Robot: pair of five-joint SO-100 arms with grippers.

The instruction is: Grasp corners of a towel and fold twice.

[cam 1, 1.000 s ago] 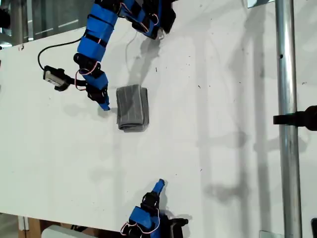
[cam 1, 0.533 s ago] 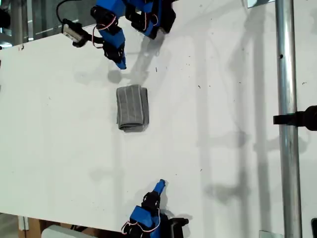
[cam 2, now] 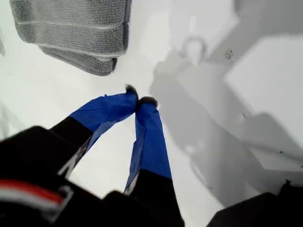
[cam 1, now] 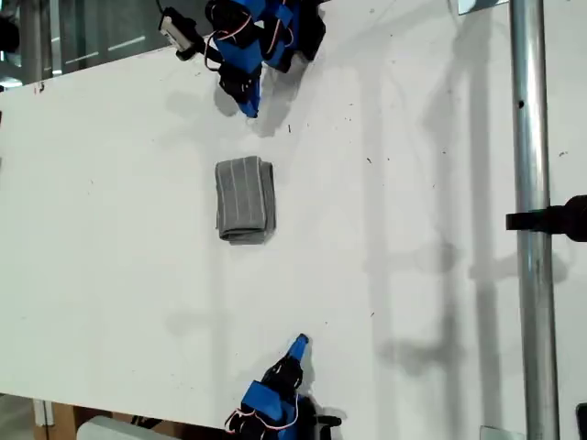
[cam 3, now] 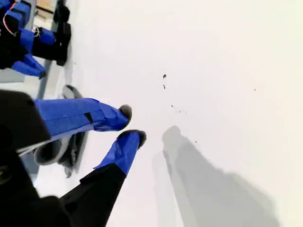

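The towel (cam 1: 244, 200) lies folded into a small grey striped bundle on the white table, left of centre in the exterior view; nothing touches it. Its corners are tucked into the folds and I cannot pick them out. My first gripper (cam 1: 248, 109) hangs shut and empty near the exterior view's top edge, well above the towel; the first wrist view shows its tips (cam 2: 137, 100) pressed together with the towel (cam 2: 71, 28) just ahead. My second gripper (cam 1: 299, 343) rests shut and empty at the exterior view's bottom edge. In its wrist view (cam 3: 132, 125), the towel (cam 3: 49, 152) is partly hidden behind a finger.
A vertical metal pole (cam 1: 530, 229) with a black clamp (cam 1: 550, 220) stands at the exterior view's right. The table (cam 1: 413, 275) ends close behind each arm's base. The first arm (cam 3: 28, 47) shows far off in the second wrist view.
My first gripper has pulled away from beside the towel's left edge toward the exterior view's top. The towel and my second gripper have stayed put.
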